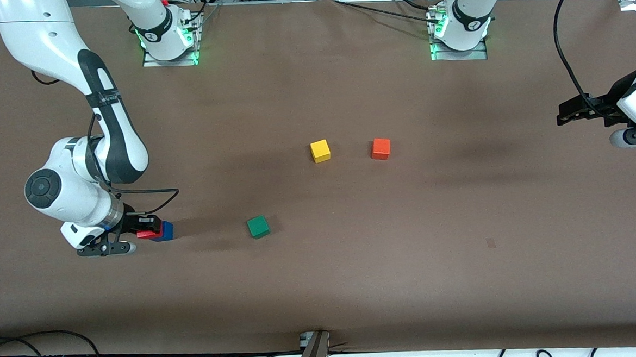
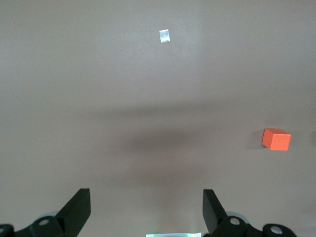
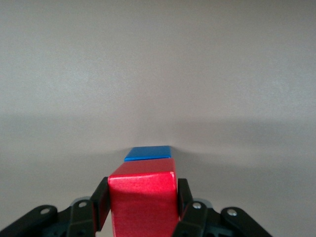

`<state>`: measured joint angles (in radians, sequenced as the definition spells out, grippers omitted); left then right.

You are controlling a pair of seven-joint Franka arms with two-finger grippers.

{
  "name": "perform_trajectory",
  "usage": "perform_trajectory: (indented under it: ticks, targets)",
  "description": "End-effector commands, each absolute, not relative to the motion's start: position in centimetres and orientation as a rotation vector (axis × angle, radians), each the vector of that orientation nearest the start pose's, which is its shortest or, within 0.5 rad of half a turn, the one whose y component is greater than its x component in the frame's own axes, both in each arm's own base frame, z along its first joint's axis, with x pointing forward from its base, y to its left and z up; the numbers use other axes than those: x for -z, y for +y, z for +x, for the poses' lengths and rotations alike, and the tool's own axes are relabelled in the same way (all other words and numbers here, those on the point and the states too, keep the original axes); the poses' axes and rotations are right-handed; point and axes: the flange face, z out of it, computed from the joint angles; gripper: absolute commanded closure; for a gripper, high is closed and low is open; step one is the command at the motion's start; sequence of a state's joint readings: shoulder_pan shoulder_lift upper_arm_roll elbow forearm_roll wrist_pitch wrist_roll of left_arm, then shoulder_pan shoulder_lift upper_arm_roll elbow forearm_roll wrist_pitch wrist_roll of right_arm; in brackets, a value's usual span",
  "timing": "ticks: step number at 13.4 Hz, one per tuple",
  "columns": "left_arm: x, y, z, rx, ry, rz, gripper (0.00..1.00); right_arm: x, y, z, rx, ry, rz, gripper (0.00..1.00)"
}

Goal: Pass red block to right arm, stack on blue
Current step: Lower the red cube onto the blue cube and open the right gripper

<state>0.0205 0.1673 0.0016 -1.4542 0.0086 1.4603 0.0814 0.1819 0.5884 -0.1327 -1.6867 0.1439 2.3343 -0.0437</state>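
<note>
Brown bench [image 1: 355,263]
Right gripper [image 3: 142,207] jaws clamp red block [image 3: 143,202] above blue block [image 3: 147,153], unreleased; left gripper [image 2: 146,210] waits, jaws spread

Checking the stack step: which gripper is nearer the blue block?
Right. The right gripper holds the red block at the blue block; the left gripper waits at the table's other end.
</note>
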Motion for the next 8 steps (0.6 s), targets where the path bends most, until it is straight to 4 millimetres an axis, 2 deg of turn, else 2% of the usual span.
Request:
perform_trajectory:
  ticks: [1,8]
  targets:
    - [-58.47,1.19,59.9,-0.212,0.081,-3.106,0.0,-26.6,4.57,68.26,0.12,-0.005,-3.093,1.0]
    - [-58.06,1.26,60.14,-0.222,0.075,-3.115,0.0,-26.22,4.67,68.46,0.133,0.019,-3.094,1.0]
